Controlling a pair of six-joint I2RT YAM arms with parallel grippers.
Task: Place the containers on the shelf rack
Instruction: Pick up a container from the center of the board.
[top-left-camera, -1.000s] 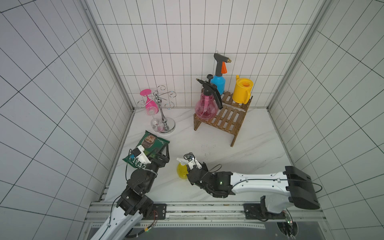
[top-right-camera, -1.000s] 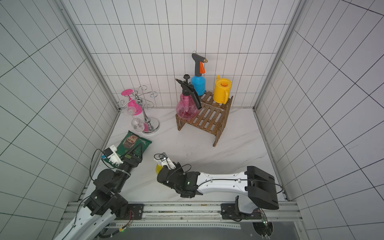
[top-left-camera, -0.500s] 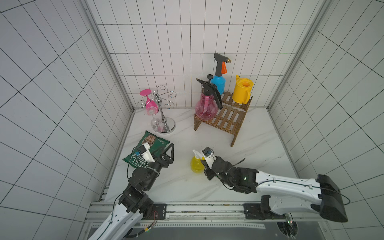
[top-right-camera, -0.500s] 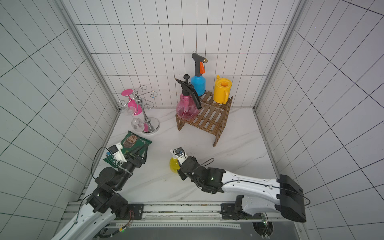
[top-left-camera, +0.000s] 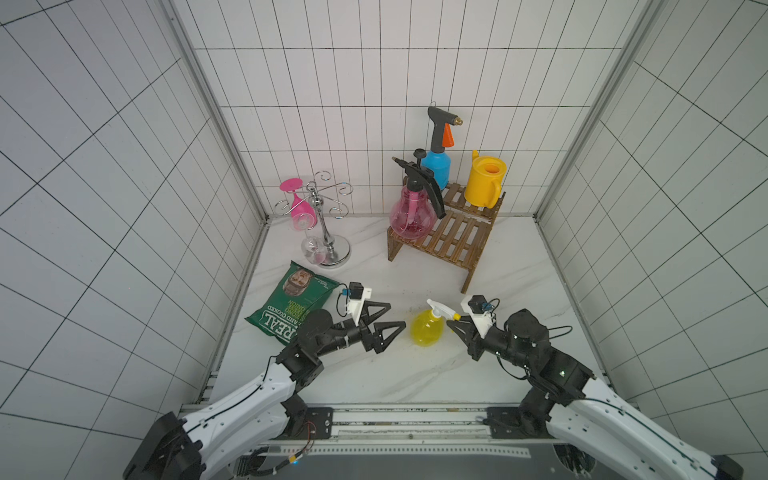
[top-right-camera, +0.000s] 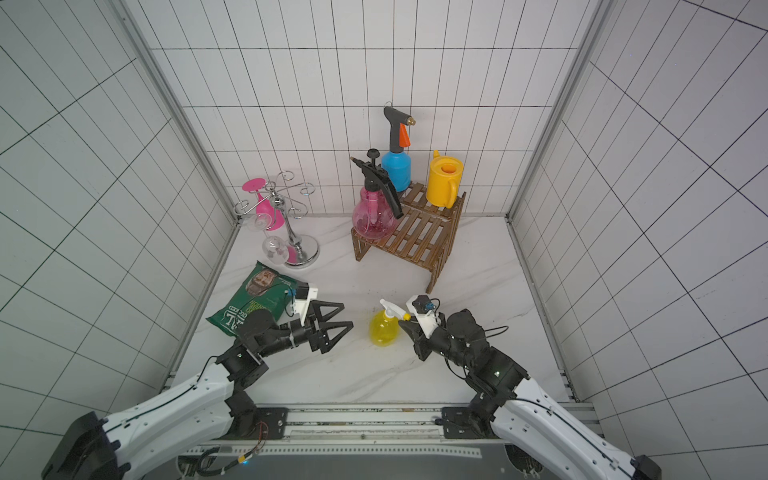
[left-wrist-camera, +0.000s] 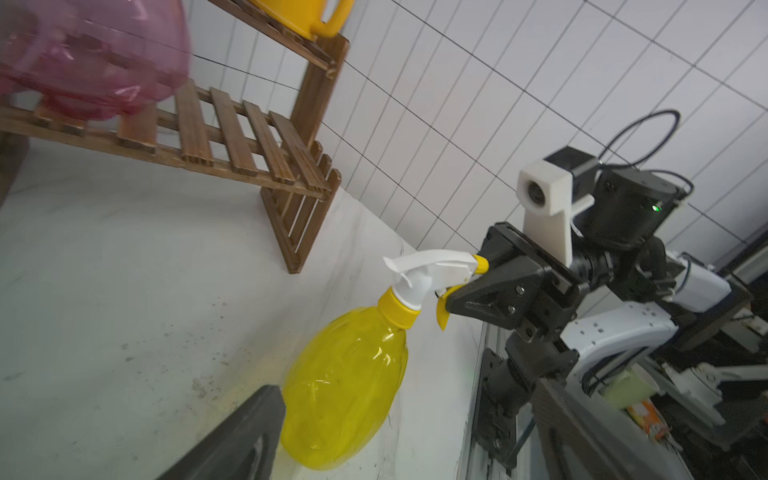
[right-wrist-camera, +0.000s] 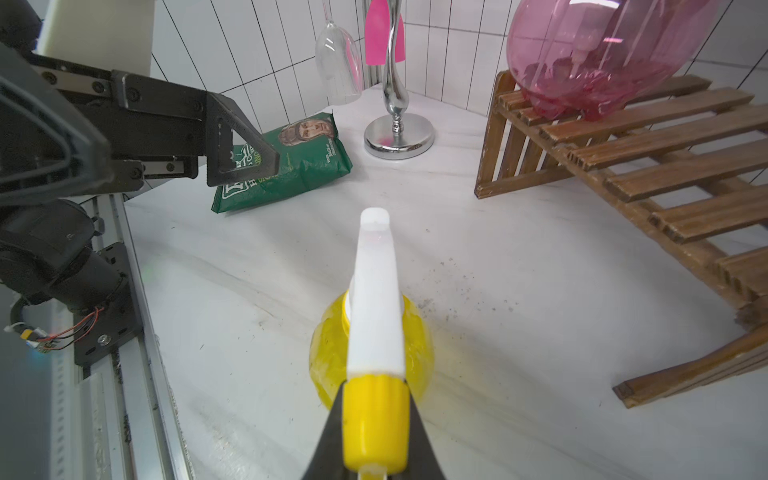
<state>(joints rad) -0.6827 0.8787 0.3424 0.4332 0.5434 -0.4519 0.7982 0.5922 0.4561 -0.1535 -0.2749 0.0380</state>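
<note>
Three of the four containers already stand on the shelf rack, so the step in hand is bringing over the last one, the small yellow spray bottle. It is on the near part of the worktop, well apart from the rack and between the two arms. The right gripper has its fingers pinched on the yellow tip of the bottle's white nozzle. The bottle leans, and I cannot tell whether its base rests on the worktop or hangs just clear of it. The left gripper sits just beside the bottle body with its fingers spread wide and nothing in them. A nozzle pinch looks a poor hold for carrying, so the next move likely calls for the left fingers to take the body, or for a slow lift toward the free slats of the lower tier. The pink pump sprayer fills that tier's left end, with perhaps a dark residue at its bottom. The blue bottle and yellow watering can share the upper tier. The can's open mouth shows nothing inside, and the yellow bottle looks empty.
</note>
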